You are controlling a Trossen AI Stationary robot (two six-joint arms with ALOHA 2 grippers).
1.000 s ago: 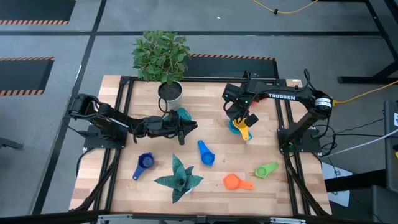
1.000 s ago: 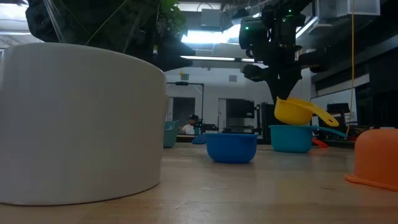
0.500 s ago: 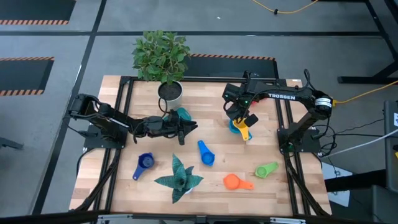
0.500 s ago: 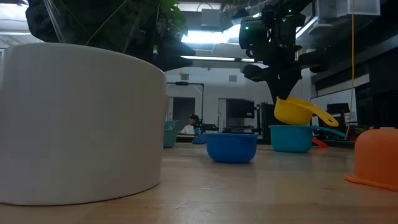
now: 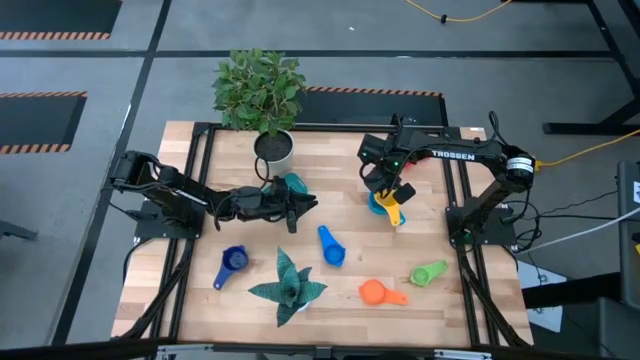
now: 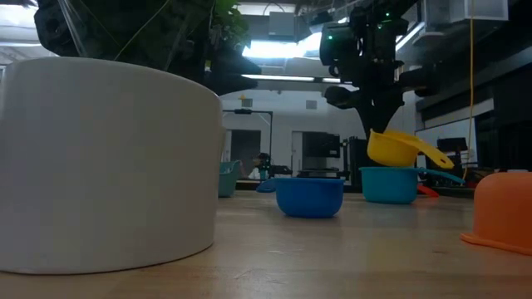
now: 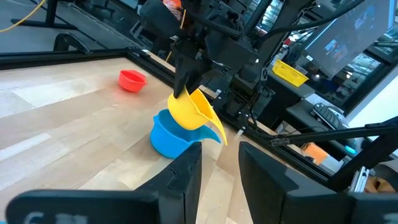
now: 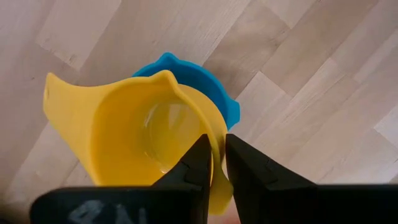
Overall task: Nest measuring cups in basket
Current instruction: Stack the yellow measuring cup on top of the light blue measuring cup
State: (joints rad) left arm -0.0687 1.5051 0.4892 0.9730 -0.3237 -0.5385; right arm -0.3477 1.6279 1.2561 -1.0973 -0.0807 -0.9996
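Right wrist view: the right end effector [image 8: 214,163] pinches the rim of the yellow measuring cup [image 8: 143,134], holding it tilted directly above the light blue measuring cup [image 8: 208,84] on the bench [image 8: 323,93]; nothing has shifted since a second ago. The left end effector [image 5: 308,206], fingers [image 7: 180,177] parted and empty, waits just beside the teal basket [image 5: 294,184].
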